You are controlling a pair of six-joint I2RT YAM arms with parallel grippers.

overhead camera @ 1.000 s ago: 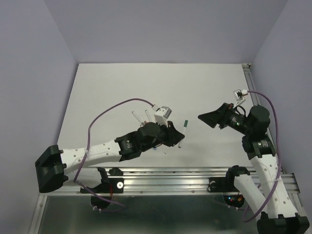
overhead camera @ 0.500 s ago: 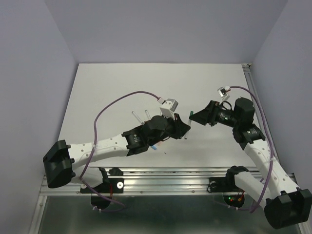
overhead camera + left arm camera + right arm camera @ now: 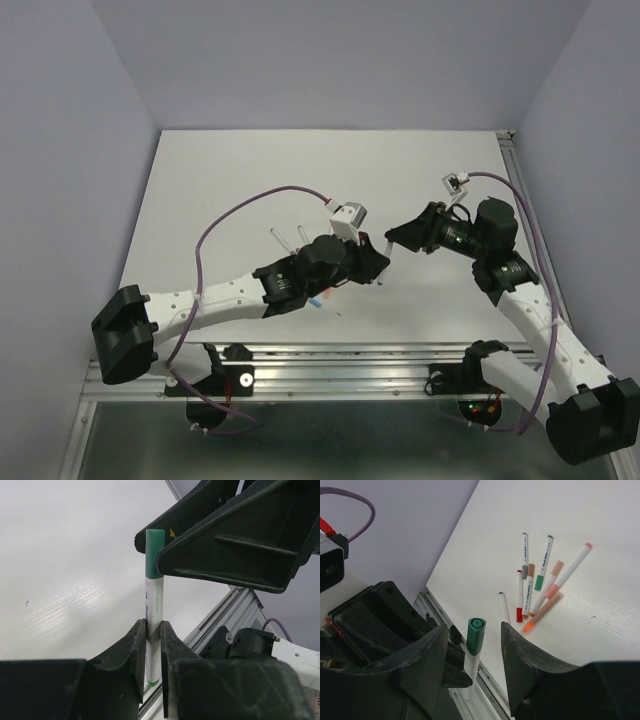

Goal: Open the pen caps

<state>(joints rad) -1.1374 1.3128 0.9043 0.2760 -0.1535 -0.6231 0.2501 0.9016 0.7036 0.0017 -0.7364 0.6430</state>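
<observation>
Left gripper (image 3: 153, 630) clamped on white plastic pen barrel (image 3: 153, 600), held roughly level over near-centre of white table (image 3: 250, 170) so short green cylindrical cap (image 3: 154, 552) sticks out clear for pull. Blue print on barrel, unreadable. Right gripper (image 3: 474, 630) part-spread, fingers flank cap, gaps both sides, no grip yet.

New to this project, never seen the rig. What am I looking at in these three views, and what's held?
A left arm and a right arm are bolted at the near edge of a white table. The overhead picture looks down from behind them. The other two come from wrist cameras, each showing its own tool up close. The left tool clamps the barrel of a pen. The right tool straddles its green cap, jaws open, gaps both sides. Several other pens lie loose on the table.
</observation>
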